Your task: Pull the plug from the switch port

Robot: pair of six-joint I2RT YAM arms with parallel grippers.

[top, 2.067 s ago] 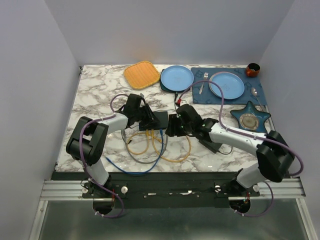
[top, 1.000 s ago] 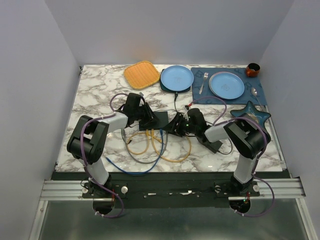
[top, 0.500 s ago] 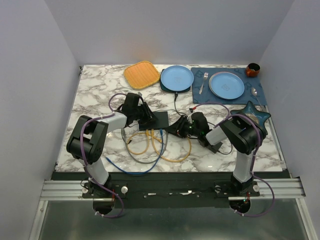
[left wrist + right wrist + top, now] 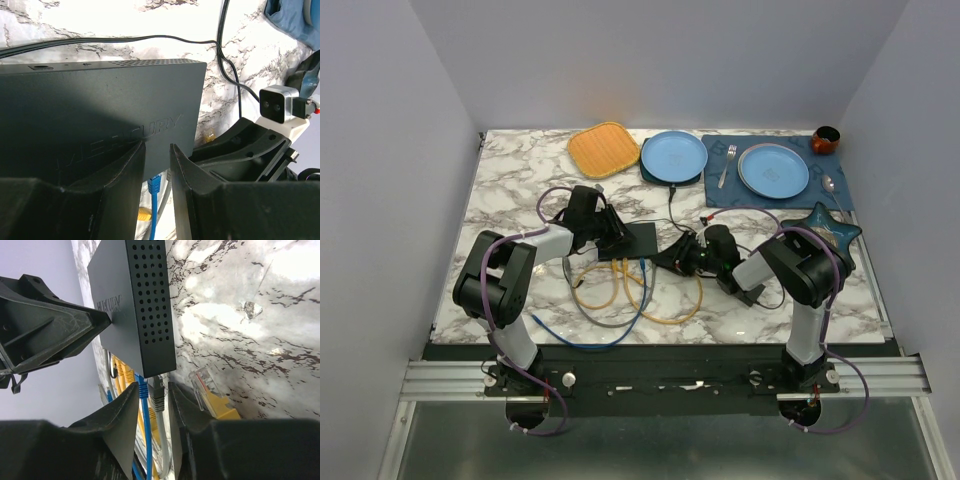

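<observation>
My left gripper [image 4: 157,165] pins the switch [image 4: 132,300] flat, fingers narrow on its top. My right gripper [image 4: 152,407] brackets the grey plug [image 4: 157,392] at the switch's port edge, not yet clamped; I should pinch its latch, then draw straight out.

Evenly and softly lit from above, with faint shadows on the white marble-patterned bench [image 4: 520,190]. Blown-out glare on marble in wrist views. Blurred at near black pincer fingers [image 4: 120,190].

Overhead rear view, wrist close-ups share switch [image 4: 638,240]
</observation>
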